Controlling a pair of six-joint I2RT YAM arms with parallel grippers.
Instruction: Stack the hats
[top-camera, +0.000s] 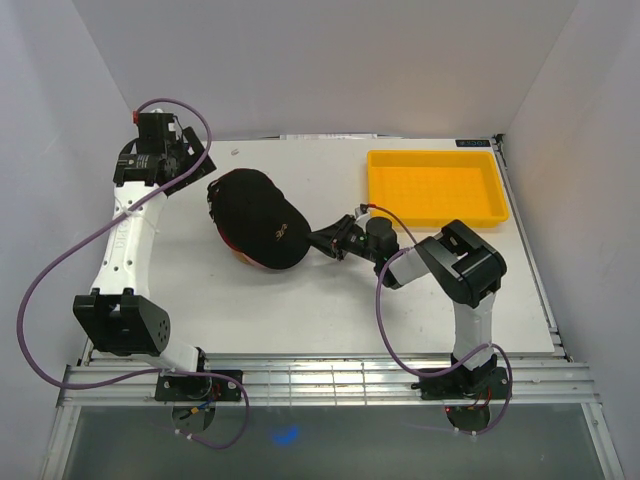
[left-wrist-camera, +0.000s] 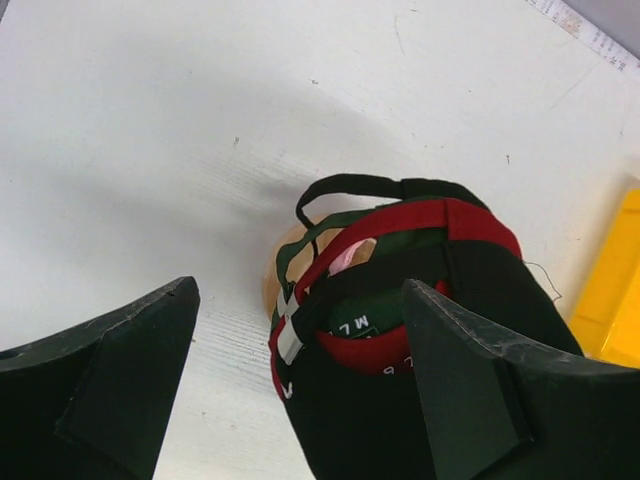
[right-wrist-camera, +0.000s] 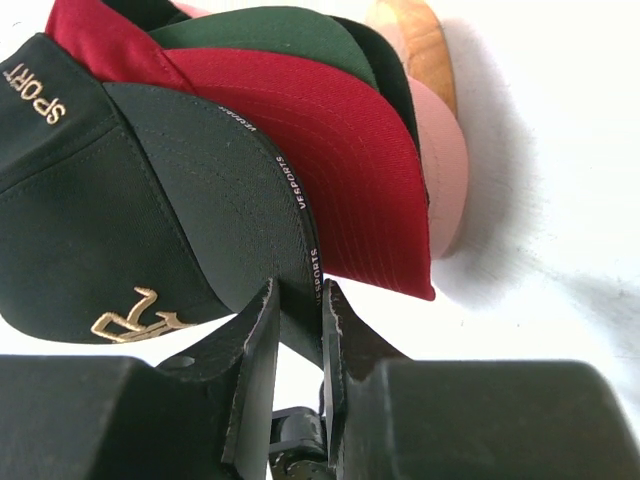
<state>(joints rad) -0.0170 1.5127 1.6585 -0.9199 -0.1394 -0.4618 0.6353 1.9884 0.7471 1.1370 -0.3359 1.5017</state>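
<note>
A stack of hats (top-camera: 255, 218) sits on a round wooden stand at the table's middle left. The top hat is black with a gold emblem (right-wrist-camera: 120, 220). Below it show a red hat (right-wrist-camera: 340, 150), a dark green one (right-wrist-camera: 270, 35) and a pink brim (right-wrist-camera: 445, 170). My right gripper (right-wrist-camera: 298, 300) is shut on the black hat's brim, at the stack's right side (top-camera: 322, 242). My left gripper (top-camera: 190, 155) is open and empty at the far left, behind the stack. Its view shows the hats' back straps (left-wrist-camera: 400, 270) and a bit of the wooden stand (left-wrist-camera: 280, 270).
A shallow yellow tray (top-camera: 435, 188) lies at the back right, also at the right edge of the left wrist view (left-wrist-camera: 615, 290). White walls close in the table on three sides.
</note>
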